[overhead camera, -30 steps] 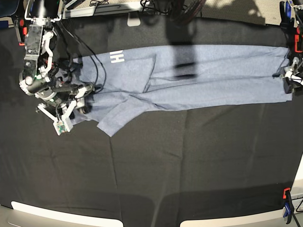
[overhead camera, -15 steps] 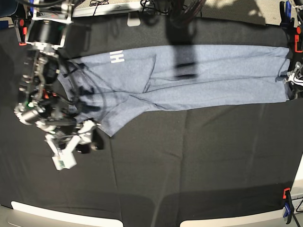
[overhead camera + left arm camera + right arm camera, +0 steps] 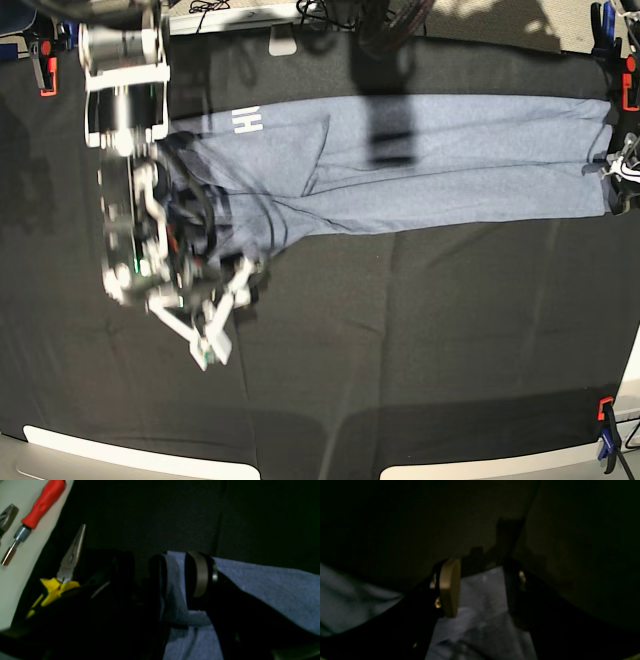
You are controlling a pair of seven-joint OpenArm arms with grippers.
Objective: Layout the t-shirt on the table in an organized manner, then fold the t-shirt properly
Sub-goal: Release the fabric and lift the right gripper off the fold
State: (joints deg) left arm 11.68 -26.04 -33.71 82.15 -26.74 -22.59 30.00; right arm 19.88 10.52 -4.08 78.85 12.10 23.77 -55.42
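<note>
T-shirt (image 3: 450, 150) flat on table (image 3: 420, 340), jaws apart.

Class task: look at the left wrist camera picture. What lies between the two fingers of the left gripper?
In the left wrist view, a fold of the t-shirt lies between the left gripper fingers.
</note>
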